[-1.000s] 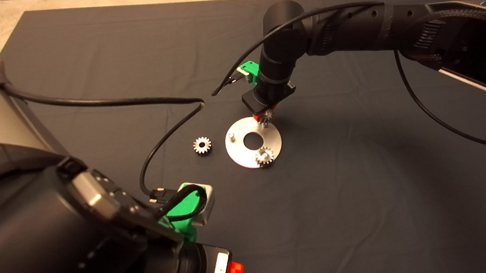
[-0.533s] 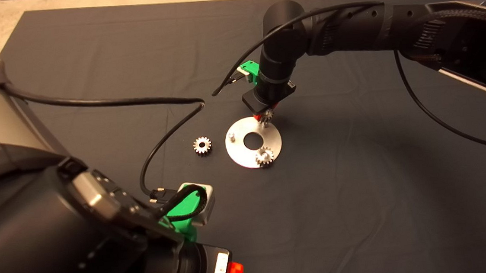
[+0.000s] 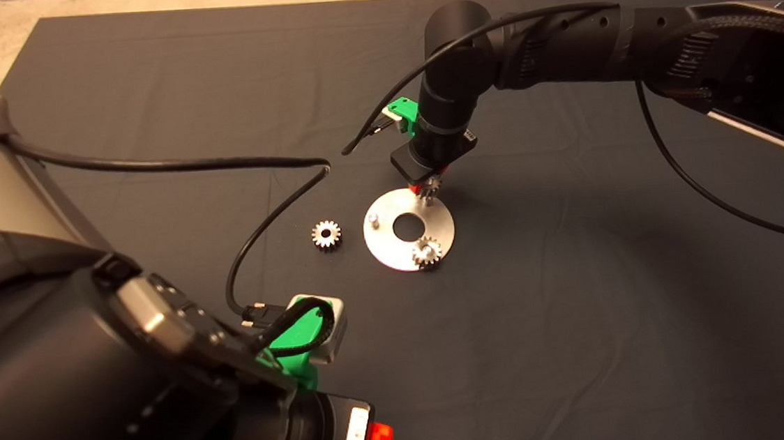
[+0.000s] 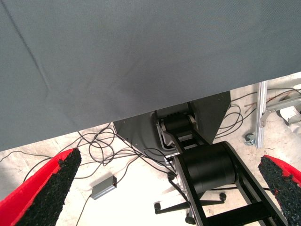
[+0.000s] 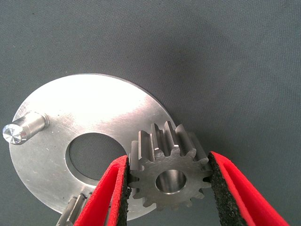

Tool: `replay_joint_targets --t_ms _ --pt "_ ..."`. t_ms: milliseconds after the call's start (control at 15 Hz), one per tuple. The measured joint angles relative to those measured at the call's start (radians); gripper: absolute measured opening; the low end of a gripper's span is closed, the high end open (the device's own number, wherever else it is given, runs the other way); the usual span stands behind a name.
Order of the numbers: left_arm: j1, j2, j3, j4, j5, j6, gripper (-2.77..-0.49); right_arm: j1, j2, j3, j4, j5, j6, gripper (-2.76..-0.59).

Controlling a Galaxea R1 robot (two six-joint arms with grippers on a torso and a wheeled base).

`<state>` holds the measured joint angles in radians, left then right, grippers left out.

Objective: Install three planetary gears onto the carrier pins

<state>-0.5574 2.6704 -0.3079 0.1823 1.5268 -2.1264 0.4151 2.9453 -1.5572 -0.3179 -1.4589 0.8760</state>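
The right gripper pinches a gear by its toothed rim, bore vertical, directly above the far pin of the silver disc. Everything turns on that bore lining up with the pin just beneath it; from the wrist view I cannot see the pin through the bore. The right arm reaches in from the right, wrist pointing straight down. A second gear sits on the near pin, a third lies loose on the desk left of the disc, beside the bare left pin. The left gripper waits at the near left, spread wide.
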Motion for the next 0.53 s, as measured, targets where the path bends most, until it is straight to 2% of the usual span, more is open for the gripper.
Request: replay_joint_targets --t_ms 133,267,333,400,467,533 --pt "0.000 0.000 0.000 0.000 0.000 0.000 -0.49 0.000 0.000 0.000 0.000 -0.002 0.000 -2.30" --pt "0.000 0.000 0.000 0.000 0.000 0.000 -0.49 0.000 0.000 0.000 0.000 -0.012 0.000 -2.30" --pt "0.000 0.000 0.000 0.000 0.000 0.000 -0.49 0.000 0.000 0.000 0.000 -0.028 0.001 -2.30" --pt "0.000 0.000 0.000 0.000 0.000 0.000 -0.49 0.000 0.000 0.005 0.000 -0.051 0.005 -2.30" --pt "0.000 0.000 0.000 0.000 0.000 0.000 -0.49 0.000 -0.001 0.017 0.000 -0.069 0.006 -2.30" --pt "0.000 0.000 0.000 0.000 0.000 0.000 -0.49 0.000 0.000 0.028 0.000 -0.070 0.008 -2.30"
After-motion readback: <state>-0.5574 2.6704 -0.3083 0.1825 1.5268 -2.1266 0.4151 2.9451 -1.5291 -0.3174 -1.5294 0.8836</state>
